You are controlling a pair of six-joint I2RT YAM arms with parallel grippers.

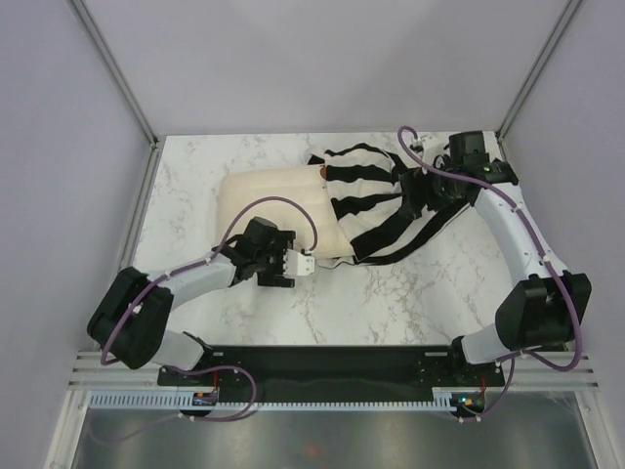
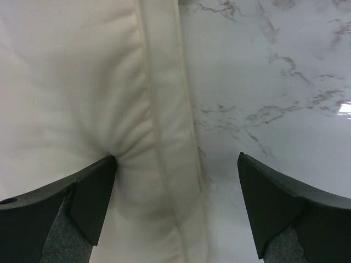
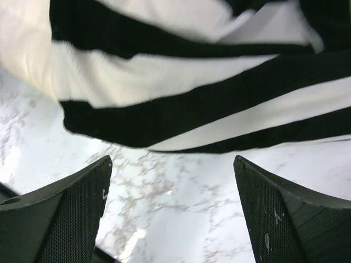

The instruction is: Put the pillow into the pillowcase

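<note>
1. Marble-patterned table point(image 1: 410, 293) between plain pale walls, with both arm bases bolted at its near edge
2. Nearest the bases, the left gripper point(image 1: 296, 264) sits low at the near edge of the pillow point(image 1: 269, 200). Its jaws are well apart and hold nothing. In the wrist view one finger point(image 2: 93, 197) presses a pucker into the cushion beside its seam, and the other is over bare marble
3. Beyond it the pillow lies flat, left of centre. Only its right end is tucked under the mouth of the pillowcase point(image 1: 381, 195), so most of it is outside. A brown patch point(image 1: 322, 173) shows at its far edge by the opening
4. Far right, the right gripper point(image 1: 427, 186) hovers at the bunched right end of the pillowcase with its jaws apart and nothing between them. The striped cloth lies just ahead of its fingers
5. Risk: with neither claw gripping, a push could slide the loose cover along the smooth marble with the pillow, so the pillow would go no deeper
6. Risk: a pinch at the mouth could catch both layers of cloth and shut the opening, and the crumpled folds could snag the pillow's corners
</note>
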